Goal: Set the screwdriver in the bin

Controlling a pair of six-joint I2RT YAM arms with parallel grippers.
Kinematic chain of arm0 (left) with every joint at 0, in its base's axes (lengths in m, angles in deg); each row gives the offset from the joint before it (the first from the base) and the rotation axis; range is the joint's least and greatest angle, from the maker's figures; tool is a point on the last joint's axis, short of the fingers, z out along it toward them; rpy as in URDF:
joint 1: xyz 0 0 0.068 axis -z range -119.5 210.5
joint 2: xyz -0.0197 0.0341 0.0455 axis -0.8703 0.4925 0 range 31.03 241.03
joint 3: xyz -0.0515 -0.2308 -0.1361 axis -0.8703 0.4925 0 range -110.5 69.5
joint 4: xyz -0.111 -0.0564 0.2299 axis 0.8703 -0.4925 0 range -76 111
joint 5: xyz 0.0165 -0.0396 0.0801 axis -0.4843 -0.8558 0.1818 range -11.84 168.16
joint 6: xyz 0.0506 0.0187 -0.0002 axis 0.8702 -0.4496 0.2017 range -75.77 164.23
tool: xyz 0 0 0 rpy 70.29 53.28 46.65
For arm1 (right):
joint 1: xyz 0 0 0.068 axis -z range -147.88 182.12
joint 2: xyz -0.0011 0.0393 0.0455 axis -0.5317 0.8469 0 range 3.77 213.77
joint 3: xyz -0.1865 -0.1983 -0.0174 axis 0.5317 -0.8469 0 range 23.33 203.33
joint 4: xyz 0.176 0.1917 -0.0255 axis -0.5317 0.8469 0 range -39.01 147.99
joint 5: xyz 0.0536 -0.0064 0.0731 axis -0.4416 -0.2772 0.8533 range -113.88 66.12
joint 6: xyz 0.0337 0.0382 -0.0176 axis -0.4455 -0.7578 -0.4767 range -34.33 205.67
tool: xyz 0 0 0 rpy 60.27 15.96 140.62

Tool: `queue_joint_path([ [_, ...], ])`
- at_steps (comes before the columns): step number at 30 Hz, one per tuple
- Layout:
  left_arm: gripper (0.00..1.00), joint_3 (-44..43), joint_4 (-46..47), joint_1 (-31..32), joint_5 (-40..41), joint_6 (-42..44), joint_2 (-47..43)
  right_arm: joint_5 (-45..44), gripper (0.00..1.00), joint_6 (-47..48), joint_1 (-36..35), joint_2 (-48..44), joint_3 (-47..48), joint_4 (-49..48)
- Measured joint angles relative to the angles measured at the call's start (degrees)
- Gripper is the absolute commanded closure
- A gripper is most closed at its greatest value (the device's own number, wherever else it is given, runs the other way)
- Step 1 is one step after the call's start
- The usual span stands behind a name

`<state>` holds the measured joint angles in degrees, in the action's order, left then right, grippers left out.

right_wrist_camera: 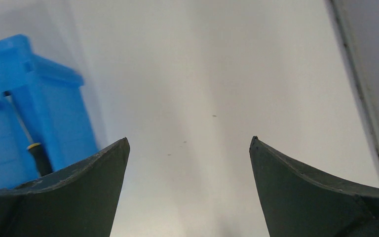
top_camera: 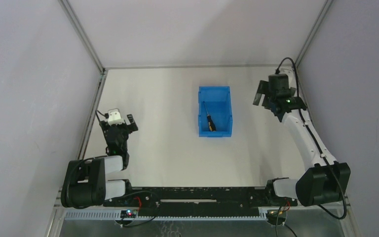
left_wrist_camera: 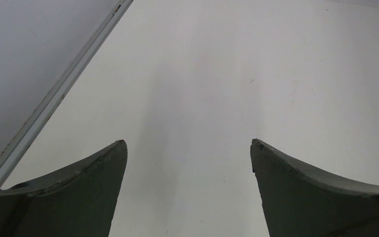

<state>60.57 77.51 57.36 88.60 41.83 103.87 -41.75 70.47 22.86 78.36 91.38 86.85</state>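
The screwdriver point(top_camera: 209, 121) lies inside the blue bin point(top_camera: 215, 91), off to the left of the right gripper point(right_wrist_camera: 188, 140), whose fingers are spread wide and hold nothing. The left gripper point(left_wrist_camera: 189, 143), equally wide and empty-handed, hangs over the white tabletop point(top_camera: 163, 103), which is enclosed by pale grey walls point(top_camera: 29, 74).

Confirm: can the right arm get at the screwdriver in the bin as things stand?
Probably yes. The right gripper is open, right of the bin, with bare table between. The screwdriver lies inside, the top open, so it would need to approach over the wall.
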Motion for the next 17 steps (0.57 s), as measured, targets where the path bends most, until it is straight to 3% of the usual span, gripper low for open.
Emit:
queue_joint_path([
  [6,0.00,0.00,-0.02,0.02,0.00,0.00,0.00,0.96,0.00,3.41,5.64,-5.07,-4.48,-2.05],
  [17,0.00,0.00,-0.02,0.00,0.00,0.00,0.00,2.58,0.00,5.79,5.81,-7.32,-10.67,-8.09],
])
